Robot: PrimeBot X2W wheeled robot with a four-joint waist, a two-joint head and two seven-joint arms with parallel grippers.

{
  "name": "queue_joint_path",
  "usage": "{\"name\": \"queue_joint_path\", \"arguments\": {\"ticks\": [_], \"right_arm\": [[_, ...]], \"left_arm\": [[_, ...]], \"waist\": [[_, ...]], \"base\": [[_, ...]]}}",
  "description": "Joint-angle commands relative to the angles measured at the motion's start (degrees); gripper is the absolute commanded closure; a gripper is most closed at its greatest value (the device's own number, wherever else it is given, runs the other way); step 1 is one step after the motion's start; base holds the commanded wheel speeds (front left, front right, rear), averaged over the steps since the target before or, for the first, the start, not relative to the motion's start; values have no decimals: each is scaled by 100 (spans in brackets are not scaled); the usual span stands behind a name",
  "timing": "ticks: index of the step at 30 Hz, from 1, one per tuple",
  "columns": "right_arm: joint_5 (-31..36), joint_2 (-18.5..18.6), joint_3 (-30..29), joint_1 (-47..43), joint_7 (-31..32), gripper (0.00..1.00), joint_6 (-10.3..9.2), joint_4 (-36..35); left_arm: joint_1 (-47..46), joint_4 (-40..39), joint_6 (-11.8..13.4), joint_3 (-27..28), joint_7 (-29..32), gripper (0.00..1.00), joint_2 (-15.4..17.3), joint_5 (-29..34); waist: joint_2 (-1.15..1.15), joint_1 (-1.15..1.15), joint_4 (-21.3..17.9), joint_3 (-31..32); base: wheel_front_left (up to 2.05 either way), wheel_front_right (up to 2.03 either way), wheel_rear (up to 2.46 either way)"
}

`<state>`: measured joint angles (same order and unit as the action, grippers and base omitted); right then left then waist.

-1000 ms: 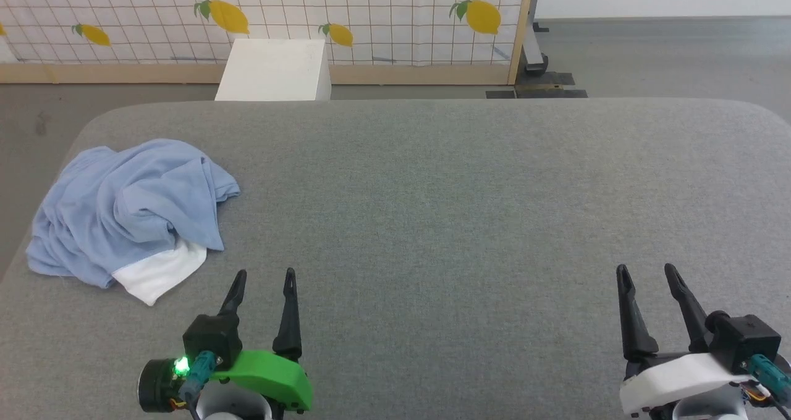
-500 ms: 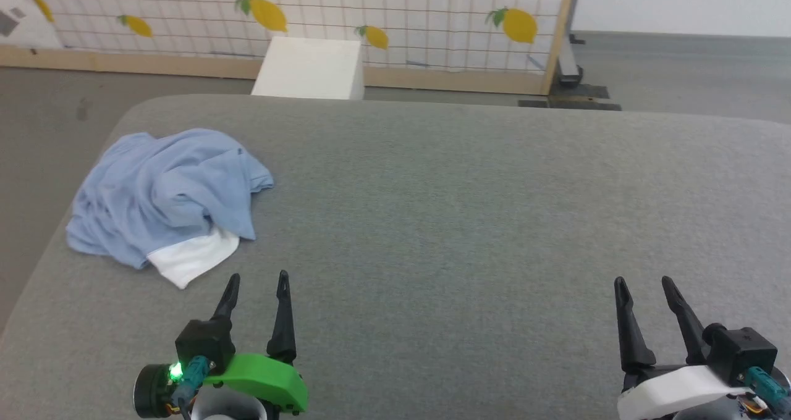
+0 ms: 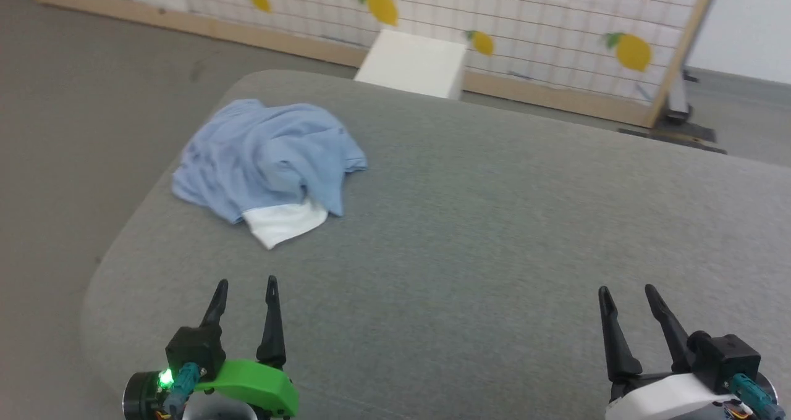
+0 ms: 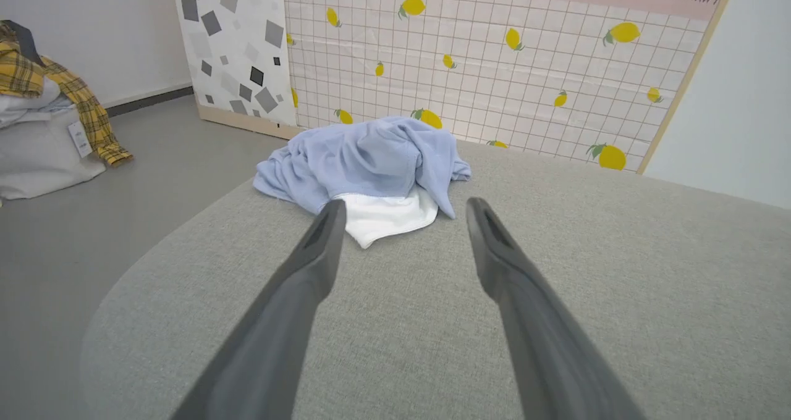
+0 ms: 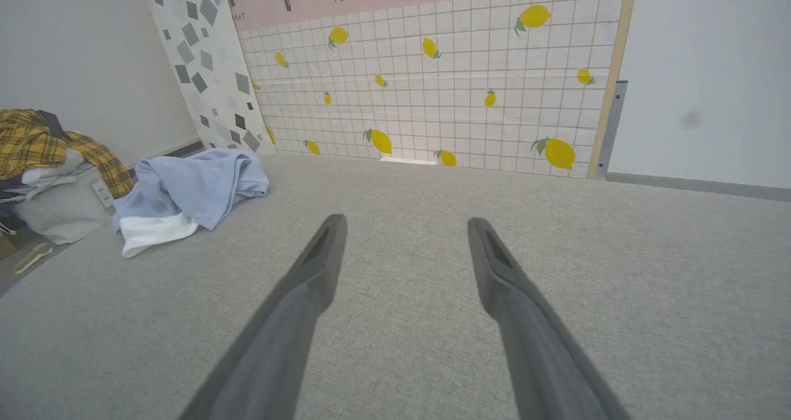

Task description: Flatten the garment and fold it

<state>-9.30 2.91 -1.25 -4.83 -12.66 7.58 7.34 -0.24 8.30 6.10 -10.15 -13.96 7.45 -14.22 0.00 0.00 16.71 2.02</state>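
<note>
My left end effector [image 3: 246, 281] hung over the near left part of the table [image 3: 494, 222], its two fingers spread wide and gripping nothing. My right end effector [image 3: 626, 289] hung over the near right part, just as wide and just as empty. The garment [image 3: 266, 154] lay crumpled in a heap near the table's far left corner, at about 12 o'clock from my left end effector and 10 o'clock from my right, well apart from both. A white patch [image 3: 281, 221] of it stuck out from under the blue folds at the heap's 6 o'clock, toward me. Beyond the table, at about 12 o'clock, a white box [image 3: 414, 62] stood before a lemon-print panel [image 3: 544, 18].
</note>
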Motion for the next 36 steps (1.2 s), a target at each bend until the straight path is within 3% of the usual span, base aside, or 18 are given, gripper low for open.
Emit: {"name": "queue_joint_path", "arguments": {"ticks": [1,17,28,36], "right_arm": [[-76,-3,25,-53,-47,0,-9,25],[-203,-3,219,-48,-99,0,-9,206],[-203,-3,296,-51,-101,0,-9,245],[-157,-3,311,2,-18,0,-9,179]], "left_arm": [[109,-24,34,-14,-31,0,51,-97],[293,-254,146,-7,115,0,219,-109],[342,-298,184,-12,116,0,243,-175],[-475,-43,-115,-65,146,0,297,-304]], "waist": [[0,0,626,30],[0,0,1499,84],[0,0,1493,49],[0,0,1301,-62]], "base": [[0,0,0],[0,0,0],[0,0,0],[0,0,0]]}}
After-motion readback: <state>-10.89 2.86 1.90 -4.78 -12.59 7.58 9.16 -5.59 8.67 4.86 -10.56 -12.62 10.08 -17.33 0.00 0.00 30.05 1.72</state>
